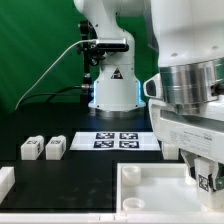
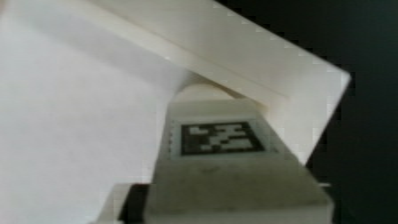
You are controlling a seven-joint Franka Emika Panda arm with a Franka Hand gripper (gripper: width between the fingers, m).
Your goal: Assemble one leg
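The leg (image 2: 221,140), a stubby white plastic block with a black-and-white square tag, was pinched between the jaws of the robot's two-finger gripper (image 1: 203,172). It was poised right over a corner of the large flat white tabletop piece with raised rims (image 1: 150,192), on the exterior view's right. It looked light, rigid and a touch slick, so a squeeze across its flat opposite sides seemed the sound hold, while a spare white leg block (image 1: 30,149) and its neighbour (image 1: 54,148) lay close together.
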